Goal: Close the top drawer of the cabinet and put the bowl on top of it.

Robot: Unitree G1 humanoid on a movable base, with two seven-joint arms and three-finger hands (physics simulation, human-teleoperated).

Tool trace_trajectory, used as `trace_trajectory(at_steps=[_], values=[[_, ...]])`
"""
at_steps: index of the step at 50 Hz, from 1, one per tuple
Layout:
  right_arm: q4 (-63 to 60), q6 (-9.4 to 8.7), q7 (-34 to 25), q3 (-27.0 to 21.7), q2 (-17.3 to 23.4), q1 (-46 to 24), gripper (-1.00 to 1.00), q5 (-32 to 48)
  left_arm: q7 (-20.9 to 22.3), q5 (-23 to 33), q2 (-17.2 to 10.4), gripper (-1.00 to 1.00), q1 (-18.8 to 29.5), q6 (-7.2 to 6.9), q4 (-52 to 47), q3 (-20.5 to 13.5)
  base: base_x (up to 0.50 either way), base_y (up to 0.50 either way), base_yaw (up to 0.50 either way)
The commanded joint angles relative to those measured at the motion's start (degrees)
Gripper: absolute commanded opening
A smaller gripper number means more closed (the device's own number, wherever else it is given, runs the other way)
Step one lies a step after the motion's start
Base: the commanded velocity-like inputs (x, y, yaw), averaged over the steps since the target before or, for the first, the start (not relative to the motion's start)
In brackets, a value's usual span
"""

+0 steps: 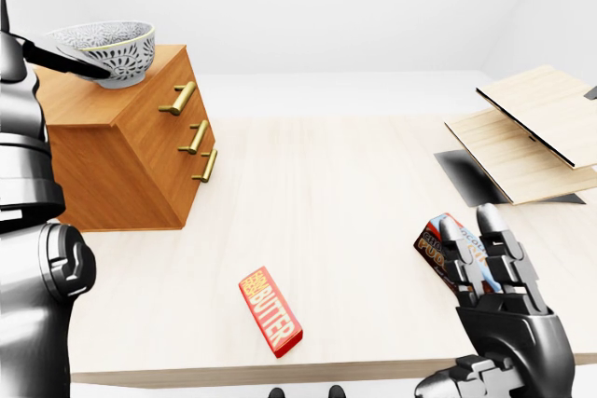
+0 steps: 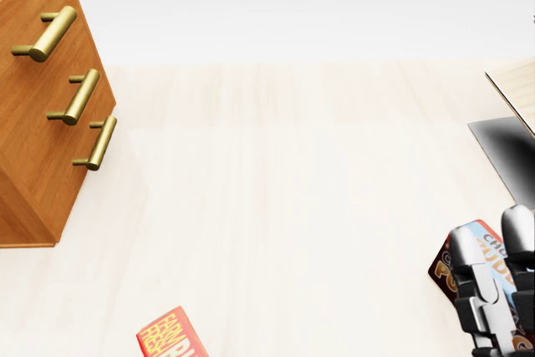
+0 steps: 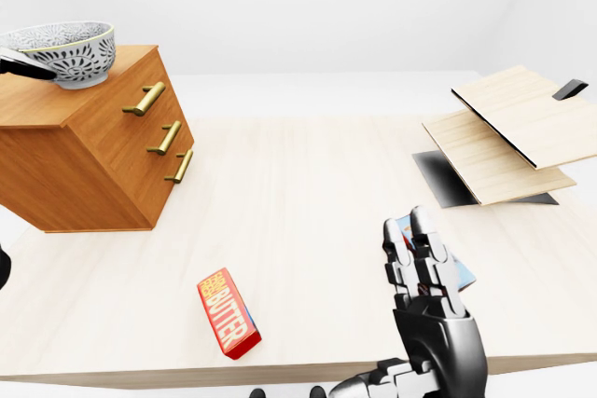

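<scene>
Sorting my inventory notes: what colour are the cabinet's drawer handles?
Brass gold handles, clearest in the head view.

The cabinet [image 1: 131, 151] is warm orange-brown wood, and its three handles [image 1: 177, 98] are brass-gold. The bowl [image 1: 107, 51] has a fine grey-and-white lace pattern and a thin yellow rim line. The counter [image 1: 345, 202] is pale cream wood with faint grain. The butter box [image 1: 270, 310] is red with yellow and whitish lettering. The snack packet [image 1: 431, 245] shows dark red, light blue, white and orange letters. The right robot hand [image 1: 499, 295] is glossy silver-grey and black. The boards [image 1: 541, 109] are light wood with dark edges.
</scene>
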State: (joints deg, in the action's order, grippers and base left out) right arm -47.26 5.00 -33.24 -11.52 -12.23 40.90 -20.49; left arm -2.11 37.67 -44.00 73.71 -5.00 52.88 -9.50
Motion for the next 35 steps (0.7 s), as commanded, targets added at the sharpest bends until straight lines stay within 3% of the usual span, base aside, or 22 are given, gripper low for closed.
trace_trajectory(at_steps=[1, 3, 4, 6, 16, 22, 26, 35], values=[[0.11, 0.00, 0.29, 0.39, 0.21, -0.01, 1.00, 0.28, 2.70, -0.21, -1.08, 1.00, -1.48, 0.00, -8.25, -0.85, 0.00, 0.00, 0.00], [0.12, 0.00, 0.35, 0.42, 0.27, 0.01, 1.00, 0.27, 2.72, -0.15, -1.05, 1.00, -1.48, 0.00, -8.26, -0.90, 0.00, 0.00, 0.00], [-0.09, 0.00, 0.43, 0.43, 0.34, 0.11, 1.00, 0.15, 4.13, -0.12, -1.49, 1.00, -2.82, 0.00, -14.15, -1.61, 0.00, 0.00, 0.00], [-0.13, 0.00, 0.47, 0.41, 0.43, 0.21, 1.00, -0.01, 5.27, -0.10, -1.33, 1.00, -3.94, 0.00, -16.80, -2.01, 0.00, 0.00, 0.00], [-0.15, 0.00, 0.47, 0.08, 0.58, -0.15, 1.00, 0.02, 11.02, -8.32, 1.04, 1.00, -12.85, 0.00, -37.08, -6.90, 0.00, 0.00, 0.00], [-0.35, 0.00, 1.06, 0.34, 0.74, -0.80, 1.00, 0.49, 15.12, -21.30, 3.57, 1.00, -22.40, 0.00, -58.89, -12.69, 0.00, 0.00, 0.00], [-0.58, 0.00, 1.08, 0.02, 0.88, -0.75, 1.00, 0.07, 16.91, -29.90, 5.22, 1.00, -28.34, 0.00, -73.91, -14.61, 0.00, 0.00, 0.00], [-0.79, 0.00, 1.01, -0.34, 0.60, -1.60, 1.00, 0.50, 19.12, -46.49, 8.94, 1.00, -34.12, 0.00, -102.75, -20.01, 0.00, 0.00, 0.00]])
